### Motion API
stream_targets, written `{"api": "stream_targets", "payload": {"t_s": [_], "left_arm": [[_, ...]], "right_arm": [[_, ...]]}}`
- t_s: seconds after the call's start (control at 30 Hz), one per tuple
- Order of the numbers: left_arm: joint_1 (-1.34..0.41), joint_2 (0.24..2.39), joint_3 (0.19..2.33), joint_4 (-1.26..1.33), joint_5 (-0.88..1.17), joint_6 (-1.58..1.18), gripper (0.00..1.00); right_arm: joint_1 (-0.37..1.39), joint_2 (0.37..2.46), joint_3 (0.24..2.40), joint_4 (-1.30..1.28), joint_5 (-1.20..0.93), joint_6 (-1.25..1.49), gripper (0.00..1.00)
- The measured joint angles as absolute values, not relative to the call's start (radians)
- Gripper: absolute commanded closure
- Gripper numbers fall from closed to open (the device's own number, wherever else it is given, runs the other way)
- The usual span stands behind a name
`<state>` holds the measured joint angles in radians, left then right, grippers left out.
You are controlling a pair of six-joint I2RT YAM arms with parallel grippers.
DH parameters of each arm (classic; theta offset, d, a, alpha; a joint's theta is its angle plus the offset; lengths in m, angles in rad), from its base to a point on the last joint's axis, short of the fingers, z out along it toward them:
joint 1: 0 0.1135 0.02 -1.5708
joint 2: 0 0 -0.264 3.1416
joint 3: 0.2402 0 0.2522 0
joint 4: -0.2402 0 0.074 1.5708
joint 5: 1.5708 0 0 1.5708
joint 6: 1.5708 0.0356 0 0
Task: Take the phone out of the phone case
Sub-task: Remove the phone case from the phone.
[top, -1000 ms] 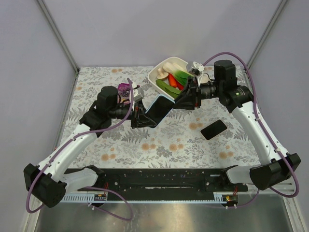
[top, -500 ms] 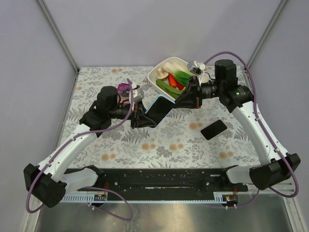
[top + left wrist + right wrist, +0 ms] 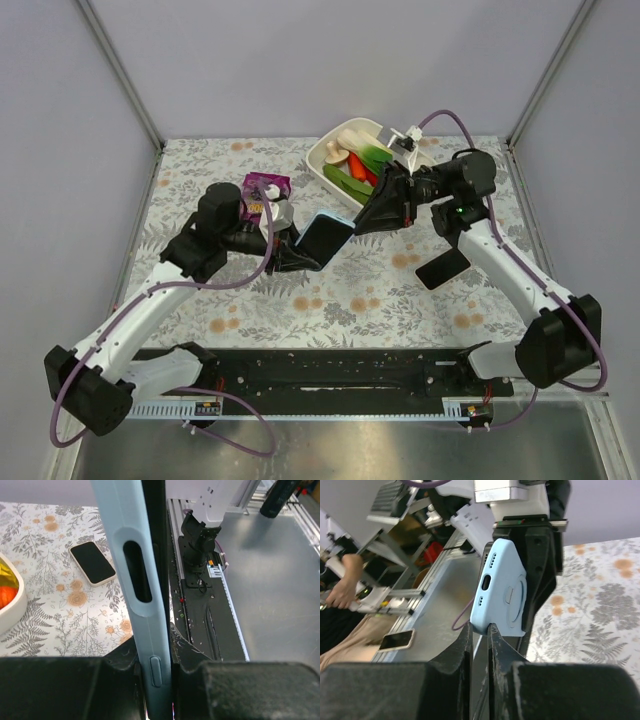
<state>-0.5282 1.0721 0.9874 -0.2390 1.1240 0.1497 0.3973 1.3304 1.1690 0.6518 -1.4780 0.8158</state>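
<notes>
Not extracted yet: black phone (image 3: 320, 240) seated in light-blue silicone phone case (image 3: 502, 585), held above mid-surface (image 3: 400, 300). The left gripper (image 3: 294, 255) is clamped on the case, right gripper (image 3: 479, 650) pinches its corner. Peel-out remains.

A robotics lab: plain grey enclosure panels (image 3: 330, 60) on slanted aluminium frame posts (image 3: 122, 75), with bare metal equipment racks (image 3: 390, 550) beyond.

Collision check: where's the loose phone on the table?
Top view, right side: loose phone lies flat on the tablecloth beside the right arm, nearer than the bowl.
</notes>
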Motion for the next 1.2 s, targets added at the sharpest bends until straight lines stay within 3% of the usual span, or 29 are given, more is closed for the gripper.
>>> {"api": "stream_targets", "payload": {"t_s": [0.17,0.47,0.57,0.6,0.8,1.2], "left_arm": [[-0.575,1.046,1.029,-0.4,1.114,0.319,1.0],[-0.629,1.036,1.034,-0.624,1.056,0.501,1.0],[-0.628,1.036,1.034,-0.625,1.04,0.495,1.0],[-0.624,1.036,1.034,-0.621,1.037,0.485,1.0],[-0.56,1.031,1.018,-0.51,1.029,0.348,1.0],[-0.506,1.071,1.059,-0.394,1.006,0.126,1.0]], "right_arm": [[0.451,1.393,1.169,1.097,-1.561,1.196,1.0],[0.525,1.438,1.191,1.286,-1.526,1.424,1.0],[0.525,1.462,1.191,1.291,-1.526,1.46,0.77],[0.519,1.47,1.192,1.291,-1.526,1.478,0.62],[0.42,1.494,1.23,1.299,-1.522,1.555,0.27],[0.323,1.62,1.403,1.306,-1.508,1.63,0.06]]}}
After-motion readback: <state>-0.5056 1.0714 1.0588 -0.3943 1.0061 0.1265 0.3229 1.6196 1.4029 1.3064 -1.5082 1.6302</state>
